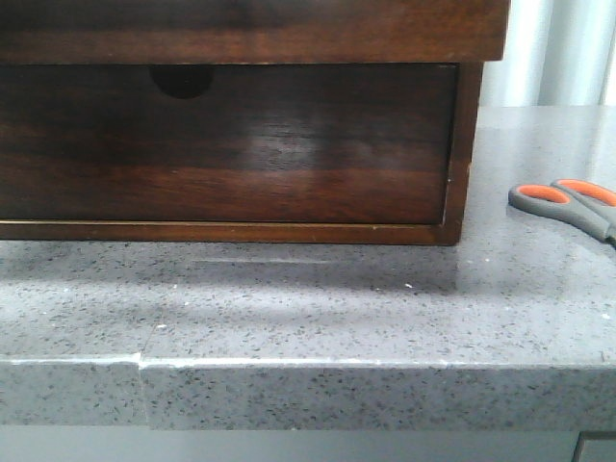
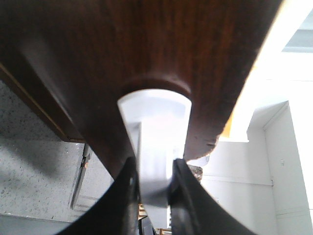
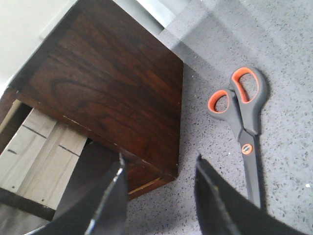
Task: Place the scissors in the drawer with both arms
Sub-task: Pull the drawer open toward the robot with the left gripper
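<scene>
The scissors (image 1: pixel 568 202), grey with orange-lined loops, lie flat on the speckled counter to the right of the wooden cabinet; the right wrist view shows them closed (image 3: pixel 242 115). The drawer (image 1: pixel 250 29) juts out along the top of the front view. Its pale plank floor (image 3: pixel 44 147) shows in the right wrist view. My right gripper (image 3: pixel 160 159) is open above the counter by the cabinet's corner, the scissors off to one side. My left gripper (image 2: pixel 154 164) is at the drawer front's rounded pale cutout (image 2: pixel 154 112), fingers close together; any grip is unclear.
A lower drawer front with a small half-round notch (image 1: pixel 183 82) is closed beneath the pulled-out one. The cabinet top (image 3: pixel 112 83) is pale. The grey counter (image 1: pixel 308 308) ends in a front edge near the camera, with a seam (image 1: pixel 142 361) at the left.
</scene>
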You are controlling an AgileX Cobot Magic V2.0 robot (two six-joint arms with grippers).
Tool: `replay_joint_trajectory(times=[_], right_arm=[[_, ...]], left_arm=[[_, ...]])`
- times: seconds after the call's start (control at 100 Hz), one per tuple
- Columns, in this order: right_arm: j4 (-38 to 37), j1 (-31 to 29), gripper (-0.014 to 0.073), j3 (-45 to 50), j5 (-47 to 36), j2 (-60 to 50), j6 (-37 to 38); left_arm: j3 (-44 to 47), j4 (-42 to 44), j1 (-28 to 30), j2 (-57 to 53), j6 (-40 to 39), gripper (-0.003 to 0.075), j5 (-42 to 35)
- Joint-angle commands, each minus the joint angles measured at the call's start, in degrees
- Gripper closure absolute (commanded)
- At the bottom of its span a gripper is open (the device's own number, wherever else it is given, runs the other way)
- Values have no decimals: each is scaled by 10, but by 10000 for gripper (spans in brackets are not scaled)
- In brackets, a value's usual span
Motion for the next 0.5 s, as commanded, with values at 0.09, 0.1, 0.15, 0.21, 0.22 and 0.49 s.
replay_joint_trajectory(times=[0.09,0.1,0.15,0.21,0.22,0.49], right_arm=[[1,-2,314,-16,-30,9,-3],[1,-2,314,-16,-30,9,-3],[1,-2,314,-16,-29,9,-3],[1,-2,314,-16,-26,9,-3],[1,-2,314,-16,-25,9,-3],[1,4,314,-16,-24,9,-3]], left_arm=[[-30,-39,-5,-21,30,423,53],[-30,-39,-5,-21,30,407,53],[-30,-39,-5,-21,34,310,51],[-30,-33,-5,-21,34,224,43],[-30,-32,-5,-21,34,218,41],[-30,12,-3,-39,25,193,-35]])
